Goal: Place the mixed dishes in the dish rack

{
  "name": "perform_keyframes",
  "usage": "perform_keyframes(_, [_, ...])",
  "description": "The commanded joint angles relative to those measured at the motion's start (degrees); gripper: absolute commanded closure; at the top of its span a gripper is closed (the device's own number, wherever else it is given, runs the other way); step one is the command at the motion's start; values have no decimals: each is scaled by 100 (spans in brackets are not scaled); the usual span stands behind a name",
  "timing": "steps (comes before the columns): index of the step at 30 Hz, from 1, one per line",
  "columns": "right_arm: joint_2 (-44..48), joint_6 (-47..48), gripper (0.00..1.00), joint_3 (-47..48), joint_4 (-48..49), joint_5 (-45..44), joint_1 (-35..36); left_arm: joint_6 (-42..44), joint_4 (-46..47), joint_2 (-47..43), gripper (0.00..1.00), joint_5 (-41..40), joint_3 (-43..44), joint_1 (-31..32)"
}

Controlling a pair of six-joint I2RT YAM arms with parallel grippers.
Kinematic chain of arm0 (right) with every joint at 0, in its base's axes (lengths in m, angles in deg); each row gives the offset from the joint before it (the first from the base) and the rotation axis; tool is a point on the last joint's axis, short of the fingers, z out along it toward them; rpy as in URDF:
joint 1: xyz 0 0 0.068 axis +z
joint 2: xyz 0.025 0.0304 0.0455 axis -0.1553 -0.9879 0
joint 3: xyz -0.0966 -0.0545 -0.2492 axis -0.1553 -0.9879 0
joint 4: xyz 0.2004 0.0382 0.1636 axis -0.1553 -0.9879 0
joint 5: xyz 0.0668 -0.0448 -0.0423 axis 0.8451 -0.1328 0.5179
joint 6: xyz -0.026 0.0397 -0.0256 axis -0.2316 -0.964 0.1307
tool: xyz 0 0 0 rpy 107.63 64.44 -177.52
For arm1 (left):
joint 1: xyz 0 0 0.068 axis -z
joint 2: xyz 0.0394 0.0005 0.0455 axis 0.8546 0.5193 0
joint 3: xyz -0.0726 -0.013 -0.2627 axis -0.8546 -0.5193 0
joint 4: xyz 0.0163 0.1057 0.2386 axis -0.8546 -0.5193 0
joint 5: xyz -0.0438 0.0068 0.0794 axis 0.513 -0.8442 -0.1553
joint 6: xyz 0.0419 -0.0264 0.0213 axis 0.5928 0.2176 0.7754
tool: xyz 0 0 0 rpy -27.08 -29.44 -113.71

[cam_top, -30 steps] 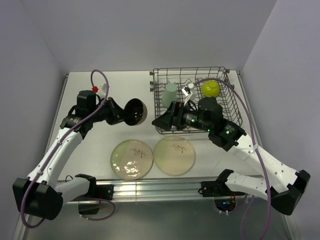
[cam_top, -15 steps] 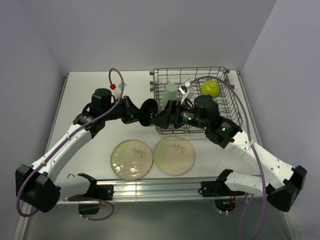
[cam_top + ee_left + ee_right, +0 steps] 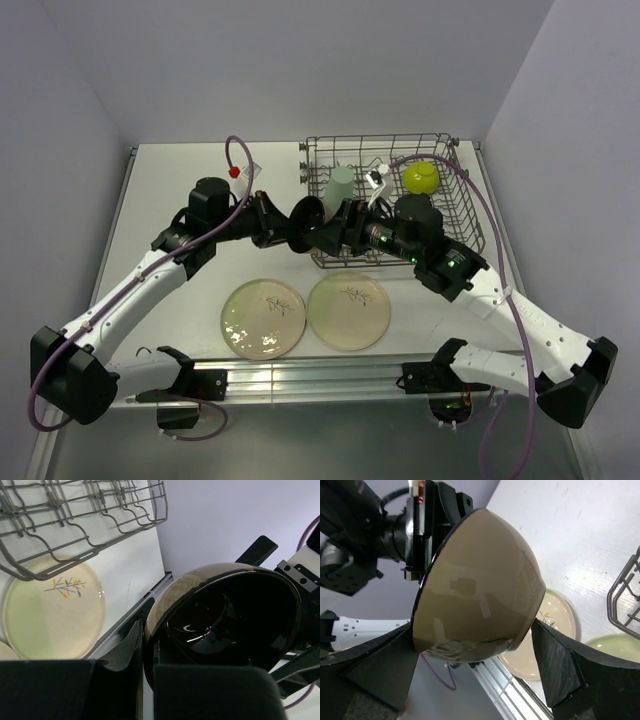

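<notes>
Now, mid-handover I reckon, my left pincer [image 3: 289,224] pinches the small dark cup [image 3: 307,214]; my spread right pincer [image 3: 326,232] must next close on it.

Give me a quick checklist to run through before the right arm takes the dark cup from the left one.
1. Left gripper clamped on the rim of the dark cup: ok.
2. Right gripper open, one finger on each side of the cup: ok.
3. Right fingers touching the cup wall: cannot tell.
4. Cup apart from the dish rack: ok.
5. Free rack rows near the mint cup and lime bowl: cannot tell, the right arm covers them.
6. Plates lying flat, away from the handover: ok.
</notes>
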Motion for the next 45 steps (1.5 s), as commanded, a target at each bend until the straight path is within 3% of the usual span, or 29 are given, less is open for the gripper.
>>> perform_keyframes(1, [293, -176, 8, -84, 565, -377, -38, -381, 922, -194, 100, 77, 76, 137])
perform_keyframes(8, [408, -343, 26, -278, 742, -817, -29, -811, 1432, -203, 100, -634, -118, 795])
perform_keyframes(12, [372, -264, 27, -269, 636, -1028, 41, -804, 1398, -132, 100, -994, 30, 1130])
perform_keyframes(16, [337, -168, 20, -243, 505, -1081, 50, -768, 1327, 26, 100, -1153, 198, 1394])
perform_keyframes(22, [504, 17, 22, -287, 434, -1265, 50, -751, 1362, 289, 100, -1189, 365, 1640])
perform_keyframes(24, [574, 35, 35, -322, 390, -1396, 50, -751, 1353, 377, 100, -1207, 409, 1711])
perform_keyframes(25, [609, 61, 50, -331, 381, -1388, 50, -751, 1362, 404, 100, -1207, 409, 1737])
perform_keyframes(27, [679, 61, 69, -409, 408, -1380, 50, -768, 1406, 465, 100, -1207, 418, 1763])
perform_keyframes(28, [697, 61, 83, -418, 399, -1380, 50, -768, 1432, 509, 100, -1198, 427, 1781])
perform_keyframes(30, [706, 61, 97, -427, 338, -1397, 50, -777, 1441, 571, 100, -1180, 453, 1799])
perform_keyframes(36, [785, 52, 100, -401, 127, -1450, 50, -689, 1284, 747, 100, -1198, 673, 1834])
perform_keyframes(37, [785, 61, 100, -331, 57, -1467, 59, -646, 1179, 773, 98, -1233, 708, 1843])
perform_keyframes(40, [829, 79, 100, -304, -119, -1494, 59, -540, 1064, 808, 75, -1426, 848, 1878])
perform_keyframes(41, [873, 70, 100, -313, -137, -1624, 59, -531, 1063, 817, 62, -1452, 892, 1886])
perform_keyframes(45, [961, 88, 100, -331, -234, -1696, 59, -531, 1055, 878, 41, -1409, 954, 1904])
